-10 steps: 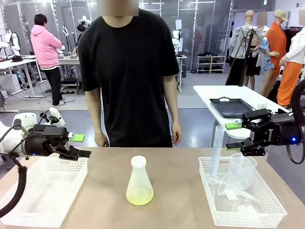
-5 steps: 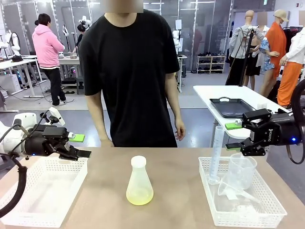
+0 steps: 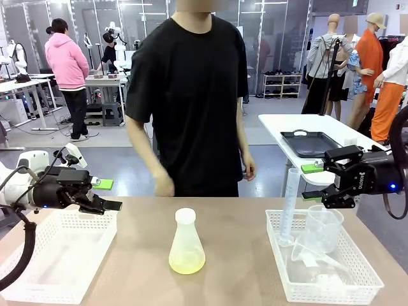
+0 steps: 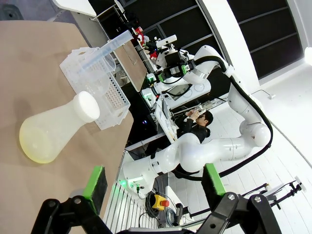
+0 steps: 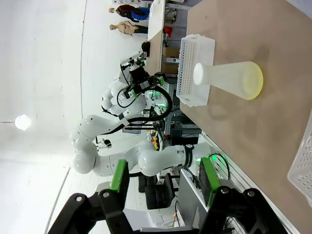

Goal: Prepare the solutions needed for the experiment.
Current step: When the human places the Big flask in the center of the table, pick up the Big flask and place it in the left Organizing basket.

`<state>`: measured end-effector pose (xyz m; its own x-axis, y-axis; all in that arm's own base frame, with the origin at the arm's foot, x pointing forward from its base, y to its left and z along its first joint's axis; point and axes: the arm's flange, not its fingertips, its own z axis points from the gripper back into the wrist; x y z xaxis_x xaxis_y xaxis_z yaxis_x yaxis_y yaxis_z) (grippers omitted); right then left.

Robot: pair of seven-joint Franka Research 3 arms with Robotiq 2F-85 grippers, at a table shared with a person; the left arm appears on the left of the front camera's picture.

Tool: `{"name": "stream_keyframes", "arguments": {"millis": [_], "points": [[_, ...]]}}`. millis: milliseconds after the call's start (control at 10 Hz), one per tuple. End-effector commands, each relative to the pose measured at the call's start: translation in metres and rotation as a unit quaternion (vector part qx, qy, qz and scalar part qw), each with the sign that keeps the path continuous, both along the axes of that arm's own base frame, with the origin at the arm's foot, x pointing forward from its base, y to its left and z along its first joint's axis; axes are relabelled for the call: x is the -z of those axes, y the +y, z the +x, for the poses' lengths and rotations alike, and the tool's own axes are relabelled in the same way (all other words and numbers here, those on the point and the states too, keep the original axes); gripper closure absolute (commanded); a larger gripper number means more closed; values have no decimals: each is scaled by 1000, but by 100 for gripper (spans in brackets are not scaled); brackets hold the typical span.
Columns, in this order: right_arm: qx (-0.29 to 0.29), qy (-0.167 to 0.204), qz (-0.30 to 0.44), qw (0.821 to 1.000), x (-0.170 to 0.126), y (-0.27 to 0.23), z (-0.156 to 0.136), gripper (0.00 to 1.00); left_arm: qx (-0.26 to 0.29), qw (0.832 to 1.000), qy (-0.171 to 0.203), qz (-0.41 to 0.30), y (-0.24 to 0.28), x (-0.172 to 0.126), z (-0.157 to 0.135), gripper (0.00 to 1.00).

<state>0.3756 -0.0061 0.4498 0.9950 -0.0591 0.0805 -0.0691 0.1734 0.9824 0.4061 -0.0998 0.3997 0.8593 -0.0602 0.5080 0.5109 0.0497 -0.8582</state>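
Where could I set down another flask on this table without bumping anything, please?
Bare tabletop lies either side of the flask, out to the left basket and the right basket, and behind it towards the person. The left basket looks bare inside. The right basket is crowded: graduated cylinder, beaker.

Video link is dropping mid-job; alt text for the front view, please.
A frosted whitish conical flask holding a little pale yellow liquid stands upright mid-table between a white plastic left basket and right basket. The right one holds a tall clear graduated cylinder and a clear beaker. The left tool and right tool hang open and empty at either side.
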Motion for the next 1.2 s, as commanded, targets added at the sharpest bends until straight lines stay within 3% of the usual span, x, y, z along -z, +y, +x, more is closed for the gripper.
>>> {"name": "stream_keyframes", "arguments": {"millis": [0,200,300,400,500,600,900,1100], "points": [[-3,-3,1,1000,-2,0,-1,26,9,998,-59,7,8,-7,15,0],[-3,-3,1,1000,-2,0,-1,26,33,982,-178,51,24,-11,29,0],[-3,-3,1,1000,-2,0,-1,26,44,971,-220,78,27,-9,33,0],[-3,-3,1,1000,-2,0,-1,26,56,954,-270,114,27,-7,35,0],[-3,-3,1,1000,-2,0,-1,26,43,927,-341,148,25,-8,35,0],[-3,-3,1,1000,-2,0,-1,26,33,905,-385,179,18,-9,32,0],[-3,-3,1,1000,-2,0,-1,26,24,849,-456,266,7,-6,21,0],[-3,-3,1,1000,-2,0,-1,26,35,838,-458,296,9,-3,19,0]]}}
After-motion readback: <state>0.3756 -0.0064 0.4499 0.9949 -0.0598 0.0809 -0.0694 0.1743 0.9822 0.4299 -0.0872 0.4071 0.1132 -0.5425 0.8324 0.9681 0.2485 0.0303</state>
